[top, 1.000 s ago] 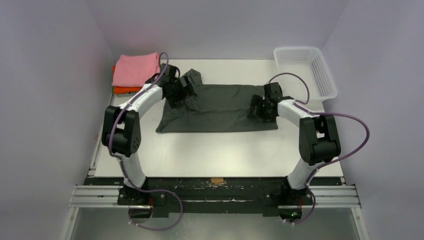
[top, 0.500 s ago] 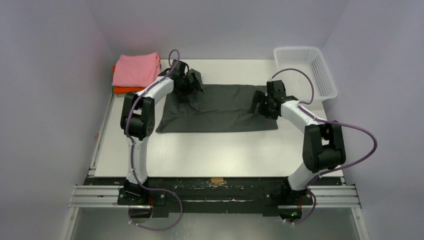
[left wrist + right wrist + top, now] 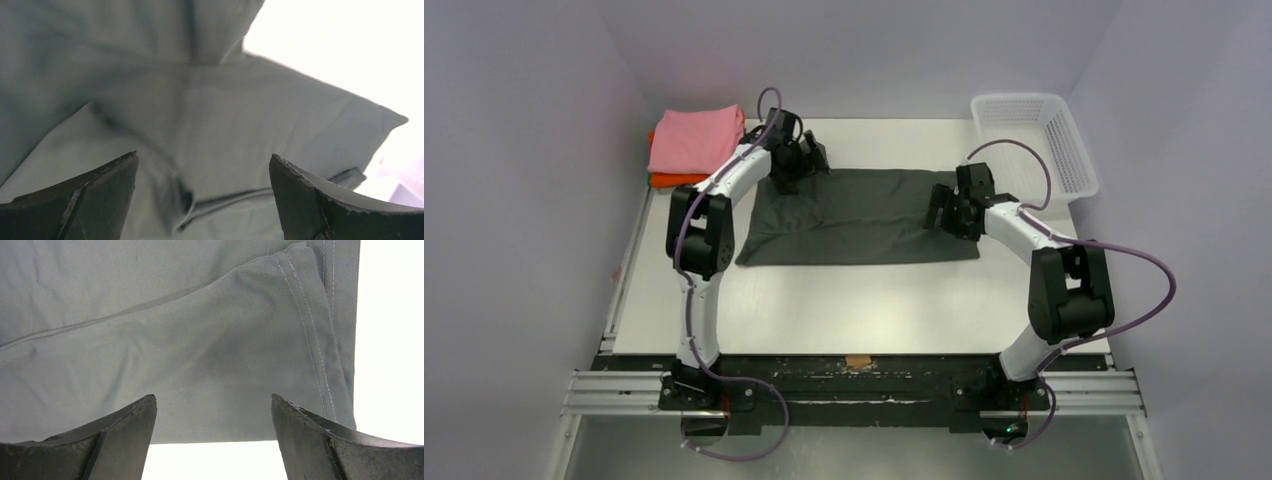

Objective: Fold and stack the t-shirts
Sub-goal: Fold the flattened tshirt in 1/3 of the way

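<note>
The dark charcoal-grey t-shirt (image 3: 864, 215) lies flat as a long rectangle across the middle of the table. My left gripper (image 3: 807, 160) is open just above its far left corner, where a loose fold of cloth (image 3: 220, 150) lies between my fingers. My right gripper (image 3: 944, 208) is open over the shirt's right end, by its stitched hem (image 3: 320, 340). The pink t-shirt (image 3: 696, 139) lies folded on the orange t-shirt (image 3: 674, 180) at the back left.
A white plastic mesh basket (image 3: 1034, 140) stands at the back right corner. The booth walls close in on the left, right and back of the white table (image 3: 854, 300).
My left gripper moved toward the back of the table. My right gripper shifted slightly toward the back at the shirt's right end.
</note>
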Tool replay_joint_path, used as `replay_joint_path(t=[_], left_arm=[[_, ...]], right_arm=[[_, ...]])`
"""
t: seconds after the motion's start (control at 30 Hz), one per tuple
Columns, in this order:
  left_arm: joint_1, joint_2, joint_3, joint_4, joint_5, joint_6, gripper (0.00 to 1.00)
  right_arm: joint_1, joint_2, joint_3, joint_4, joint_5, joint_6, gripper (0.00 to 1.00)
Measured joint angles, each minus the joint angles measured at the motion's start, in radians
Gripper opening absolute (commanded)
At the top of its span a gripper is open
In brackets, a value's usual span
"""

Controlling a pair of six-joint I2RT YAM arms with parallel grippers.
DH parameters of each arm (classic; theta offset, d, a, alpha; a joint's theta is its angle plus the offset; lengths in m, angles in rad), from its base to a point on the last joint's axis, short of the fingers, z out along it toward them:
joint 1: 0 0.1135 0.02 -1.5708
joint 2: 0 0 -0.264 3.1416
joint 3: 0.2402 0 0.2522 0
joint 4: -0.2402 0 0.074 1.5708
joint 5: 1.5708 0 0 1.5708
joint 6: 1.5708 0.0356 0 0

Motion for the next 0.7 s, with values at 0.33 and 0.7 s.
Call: replay_joint_path(t=[0.33, 0.7], left_arm=[[0.014, -0.352, -0.412, 0.01, -0.074, 0.001, 1.0], [0.026, -0.405, -0.689, 0.073, 0.008, -0.049, 1.0]], right_arm=[[0.0, 0.109, -0.002, 0.056, -0.002, -0.002, 0.82], [0.005, -0.031, -0.18, 0.122, 0.001, -0.003, 0.81]])
